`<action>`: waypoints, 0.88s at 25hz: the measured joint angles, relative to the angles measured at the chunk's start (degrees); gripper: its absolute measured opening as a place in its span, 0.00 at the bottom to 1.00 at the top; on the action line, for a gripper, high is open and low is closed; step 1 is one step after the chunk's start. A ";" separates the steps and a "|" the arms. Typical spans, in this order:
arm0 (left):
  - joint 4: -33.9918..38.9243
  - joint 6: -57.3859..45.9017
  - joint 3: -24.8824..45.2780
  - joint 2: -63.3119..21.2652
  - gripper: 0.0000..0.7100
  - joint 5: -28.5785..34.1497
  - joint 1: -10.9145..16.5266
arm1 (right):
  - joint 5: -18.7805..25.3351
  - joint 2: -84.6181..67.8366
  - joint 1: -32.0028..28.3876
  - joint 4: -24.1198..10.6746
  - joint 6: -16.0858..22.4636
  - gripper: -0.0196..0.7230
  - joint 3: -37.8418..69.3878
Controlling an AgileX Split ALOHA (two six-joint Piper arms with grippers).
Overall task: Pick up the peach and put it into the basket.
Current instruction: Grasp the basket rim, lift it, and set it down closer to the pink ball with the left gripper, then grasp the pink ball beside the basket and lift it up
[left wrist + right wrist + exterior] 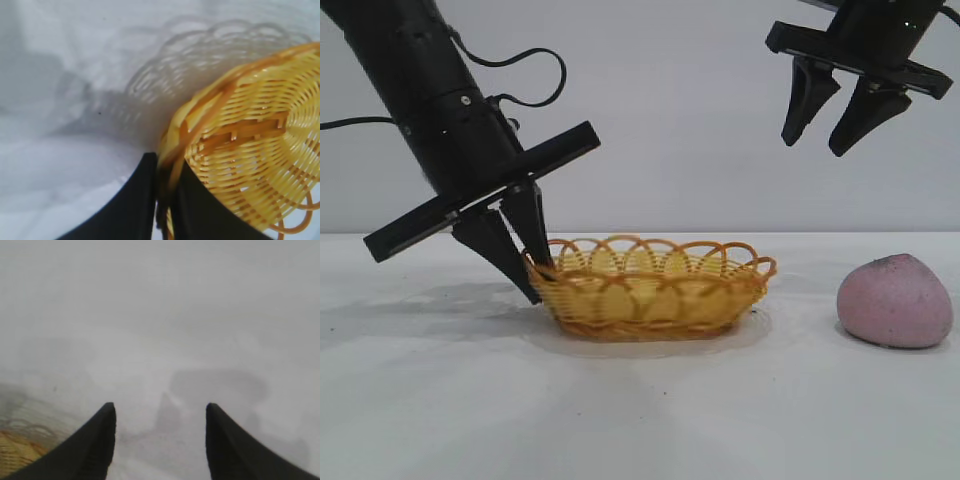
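The wicker basket (650,290) stood on the desk (640,410), its rim between the 2 opening fingers (135,210) of the left gripper (525,262). The peach (895,300) lay well apart from the basket, on the right arm's side, untouched. The right gripper (830,115) hung above the peach, fingers parted and empty. The basket could have been tipped or dragged if the left arm had shifted; a descent misaligned with the peach's rounded top could have sent it rolling.
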 joint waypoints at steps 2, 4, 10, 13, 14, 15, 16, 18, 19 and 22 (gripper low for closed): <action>0.24 1.18 -1.53 0.00 0.63 1.64 0.00 | 0.00 0.00 0.00 0.00 0.00 0.55 0.00; 2.62 1.56 -3.08 0.00 0.63 3.83 0.00 | 0.00 0.00 0.00 0.00 0.00 0.55 0.00; 18.14 0.96 -10.86 -0.53 0.66 15.60 0.00 | 0.00 0.00 0.00 0.00 0.00 0.55 0.00; 26.22 -0.03 -14.75 -0.53 0.66 20.51 0.00 | 0.00 0.00 0.00 0.00 0.00 0.55 0.00; 28.70 -0.07 -16.03 -0.53 0.66 21.77 0.00 | 0.00 0.00 0.00 0.00 0.00 0.55 0.00; 30.60 -0.18 -16.99 -0.53 0.66 22.25 0.00 | 0.10 0.00 0.00 0.00 0.00 0.55 0.00; 32.72 -0.18 -17.99 -0.53 0.66 22.82 0.00 | 0.10 0.00 0.00 0.00 0.00 0.55 0.00; 35.81 0.22 -19.24 -0.53 0.66 23.07 0.00 | 0.43 0.00 0.00 0.00 0.00 0.55 0.00; 37.50 0.88 -19.52 -0.53 0.66 23.07 0.00 | 0.47 0.00 0.00 0.00 0.00 0.55 0.00; 41.81 2.14 -19.66 -0.53 0.66 22.71 0.00 | 0.68 0.00 0.00 0.00 0.00 0.55 0.00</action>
